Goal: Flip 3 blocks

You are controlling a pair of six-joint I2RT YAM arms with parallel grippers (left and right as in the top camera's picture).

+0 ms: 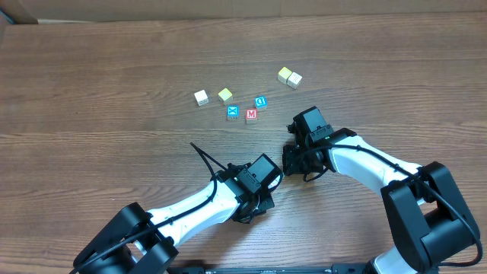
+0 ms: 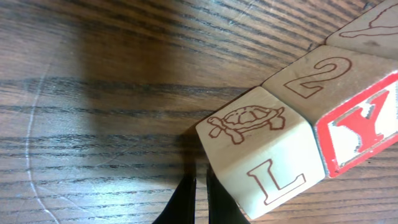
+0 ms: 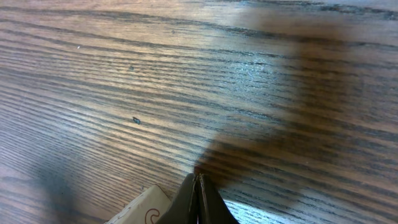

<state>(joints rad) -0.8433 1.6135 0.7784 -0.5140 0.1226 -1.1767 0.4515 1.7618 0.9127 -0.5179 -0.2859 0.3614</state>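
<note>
Blocks (image 2: pixel 336 93) stand in a touching row just right of the left jaws, which are pinched shut on nothing. The turtle-and-L cube (image 2: pixel 261 155) is nearest, the red-Y cube (image 2: pixel 360 130) next. The right jaws, closed too, show only a pale cube corner (image 3: pixel 140 208). Overhead, the left arm (image 1: pixel 190 209) and right arm (image 1: pixel 365 164) crouch low over the table (image 1: pixel 91 91), hiding that row.

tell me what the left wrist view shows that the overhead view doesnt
Left wrist only: a close row of three blocks: a turtle block with L on its side, a Y block with 2 on top and a red Y side, and a third block cut off by the frame. The left gripper, tips shut, sits beside the turtle block.
Overhead only: both arms, and seven cubes farther up the table, among them a blue X cube, red M cube and blue D cube.
Both: the wood-grain table.
</note>
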